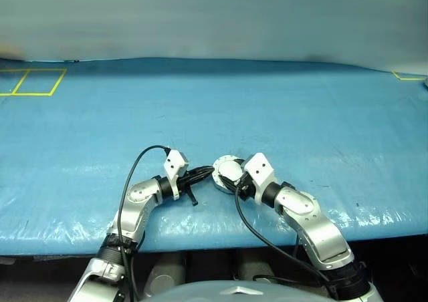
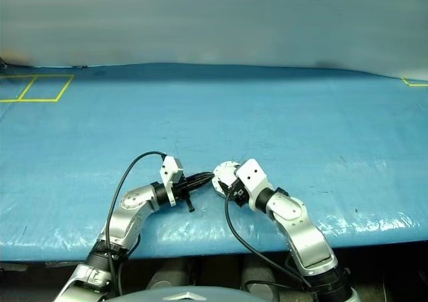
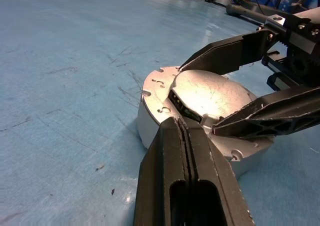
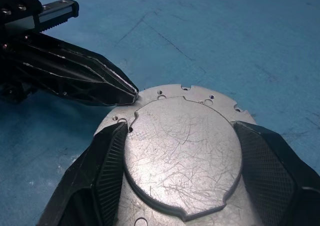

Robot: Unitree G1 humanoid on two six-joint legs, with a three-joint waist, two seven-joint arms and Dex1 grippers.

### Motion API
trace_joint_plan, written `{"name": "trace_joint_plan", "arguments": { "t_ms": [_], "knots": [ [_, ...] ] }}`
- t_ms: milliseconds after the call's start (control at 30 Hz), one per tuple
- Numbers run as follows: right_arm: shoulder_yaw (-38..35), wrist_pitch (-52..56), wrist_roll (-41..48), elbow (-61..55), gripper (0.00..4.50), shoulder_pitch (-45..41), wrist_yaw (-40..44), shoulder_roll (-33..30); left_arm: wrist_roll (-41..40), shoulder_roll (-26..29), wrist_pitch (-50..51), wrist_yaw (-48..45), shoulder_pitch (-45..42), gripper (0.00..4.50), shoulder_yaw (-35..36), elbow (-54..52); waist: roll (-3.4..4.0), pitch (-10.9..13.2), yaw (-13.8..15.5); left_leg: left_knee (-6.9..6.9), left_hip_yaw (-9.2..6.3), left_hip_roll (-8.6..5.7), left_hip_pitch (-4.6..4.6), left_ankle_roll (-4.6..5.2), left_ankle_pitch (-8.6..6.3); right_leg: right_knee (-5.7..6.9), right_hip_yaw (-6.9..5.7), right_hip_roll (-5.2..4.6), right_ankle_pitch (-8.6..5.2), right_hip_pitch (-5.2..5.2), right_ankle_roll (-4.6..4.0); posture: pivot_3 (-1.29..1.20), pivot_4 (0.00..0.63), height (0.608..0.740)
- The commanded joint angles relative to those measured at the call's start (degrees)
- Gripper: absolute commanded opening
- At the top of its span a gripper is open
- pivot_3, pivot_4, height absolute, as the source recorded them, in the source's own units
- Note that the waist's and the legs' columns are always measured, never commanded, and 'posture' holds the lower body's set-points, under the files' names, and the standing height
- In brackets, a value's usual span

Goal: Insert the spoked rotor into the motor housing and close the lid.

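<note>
The motor housing (image 4: 200, 93) sits on the blue table close to its front edge, its holed silver flange showing. The lid (image 4: 182, 151) lies on top of it, plain scratched silver face up. My right gripper (image 4: 181, 127) straddles the lid, one black finger (image 4: 100, 171) pressed to each side of its raised disc. My left gripper (image 3: 180, 124) is shut, and its joined tips touch the flange's outer edge. Both grippers meet at the housing (image 1: 226, 170) in the head views. The spoked rotor is hidden.
The blue table cover (image 1: 267, 115) stretches far ahead and to both sides. Yellow tape squares (image 1: 33, 81) mark its far left corner, and a yellow tape corner (image 1: 409, 77) marks the far right. The front edge (image 1: 374, 230) runs beneath the arms.
</note>
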Motion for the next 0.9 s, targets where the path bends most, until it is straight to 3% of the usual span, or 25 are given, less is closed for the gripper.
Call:
{"name": "trace_joint_plan", "arguments": {
  "t_ms": [33,433,467,533,767,900],
  "knots": [
    [1.15,3.6,0.63,3.01,3.04,1.92,1.37,-0.77,0.37,-1.15,-0.47,-1.22,-0.18,0.0,-2.09,-0.57,0.0,0.0,0.0,0.01,0.0,0.0,0.0,0.0,0.0,0.0,0.0,0.0,0.0,0.0,0.0,0.0,0.15,0.74],
    [1.41,3.14,-0.34,2.25,3.04,2.06,0.84,-0.94,2.54,-1.48,-0.52,-1.54,0.0,0.0,-3.51,0.27,0.01,-0.03,0.06,0.06,-0.01,-0.01,0.03,0.01,-0.03,-0.01,-0.01,-0.02,-0.03,0.03,0.03,0.0,0.15,0.74],
    [1.4,2.8,-0.32,2.21,3.77,2.19,0.82,-0.84,2.8,-1.31,-0.73,-1.46,-0.04,0.0,-3.46,0.49,0.01,-0.03,0.06,0.06,-0.01,-0.01,0.03,0.02,-0.04,-0.01,0.0,-0.02,-0.03,0.03,0.03,0.0,0.15,0.74],
    [0.89,3.01,0.4,1.61,4.4,2.41,0.47,-0.09,2.8,-1.24,-0.63,-1.28,-0.04,0.0,-3.26,0.56,0.02,-0.04,0.05,0.05,-0.01,-0.01,0.03,0.01,-0.05,-0.01,-0.01,-0.01,-0.03,0.03,0.03,0.0,0.15,0.74],
    [-4.71,-1.13,8.31,-4.23,4.48,2.2,1.76,3.76,2.54,-1.65,-0.23,-0.64,-0.01,0.0,-2.92,0.14,0.05,-0.01,0.1,0.08,-0.03,-0.01,0.0,0.01,-0.05,-0.01,0.0,-0.02,-0.04,0.02,0.04,0.0,0.15,0.74],
    [-7.29,-7.48,5.4,-4.92,4.48,0.63,-1.84,4.82,2.27,-2.01,0.15,-0.36,-0.52,0.0,-2.72,-0.25,0.11,0.03,0.07,0.08,0.0,-0.02,-0.16,0.02,-0.05,0.02,0.02,-0.01,-0.02,0.02,0.06,0.0,0.15,0.74]
  ]
}}
